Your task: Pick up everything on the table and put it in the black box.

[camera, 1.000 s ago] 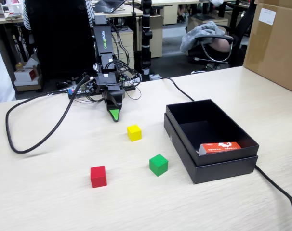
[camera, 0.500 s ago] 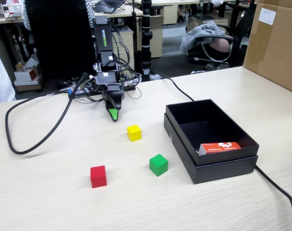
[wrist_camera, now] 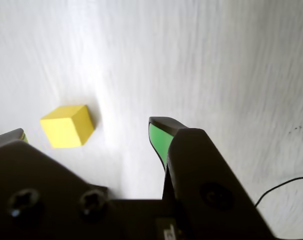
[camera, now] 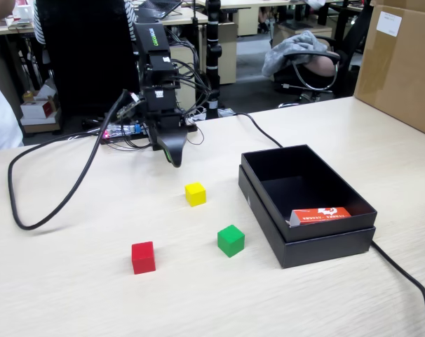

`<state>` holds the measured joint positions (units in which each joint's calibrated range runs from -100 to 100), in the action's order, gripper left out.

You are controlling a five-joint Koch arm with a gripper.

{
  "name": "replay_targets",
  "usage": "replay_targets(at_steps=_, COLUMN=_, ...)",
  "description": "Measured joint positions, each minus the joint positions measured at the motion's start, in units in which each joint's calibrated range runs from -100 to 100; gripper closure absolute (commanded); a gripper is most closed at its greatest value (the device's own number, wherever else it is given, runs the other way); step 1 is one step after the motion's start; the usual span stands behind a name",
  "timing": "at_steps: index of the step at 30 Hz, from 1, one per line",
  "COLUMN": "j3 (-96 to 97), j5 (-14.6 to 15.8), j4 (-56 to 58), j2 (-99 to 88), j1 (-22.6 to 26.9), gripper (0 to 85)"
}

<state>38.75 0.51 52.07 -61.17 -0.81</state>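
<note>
Three small cubes lie on the pale wood-grain table (camera: 65, 302): yellow (camera: 195, 194), green (camera: 231, 240) and red (camera: 143, 257). The black box (camera: 325, 249) stands open to their right in the fixed view, with none of the cubes in it. My gripper (camera: 174, 158) hangs tip-down just behind the yellow cube and a little above the table. In the wrist view the gripper (wrist_camera: 86, 131) is open and empty, and the yellow cube (wrist_camera: 66, 126) lies on the table beyond the gap, nearer the left jaw. The red and green cubes are out of the wrist view.
A flat red-and-white packet (camera: 321, 214) lies inside the black box. A thick black cable (camera: 30, 217) loops over the table's left; another (camera: 409, 281) runs past the box's front right. A large brown cardboard box (camera: 402, 63) stands at the far right.
</note>
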Motion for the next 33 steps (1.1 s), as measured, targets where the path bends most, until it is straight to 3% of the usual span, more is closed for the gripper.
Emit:
replay_targets(at_steps=6, j3=-17.2, j5=0.2, j4=9.3, j2=23.7, j1=0.8, gripper=38.0)
replay_targets(at_steps=13, j3=-25.7, j5=0.2, j4=11.4, j2=36.4, j1=2.0, gripper=38.0)
replay_targets(at_steps=23, j3=-33.2, j5=0.2, j4=12.5, j2=49.8, j1=2.3, gripper=38.2)
replay_targets(at_steps=33, j3=-37.2, j5=0.2, j4=12.8, j2=57.3, j1=2.9, gripper=44.4)
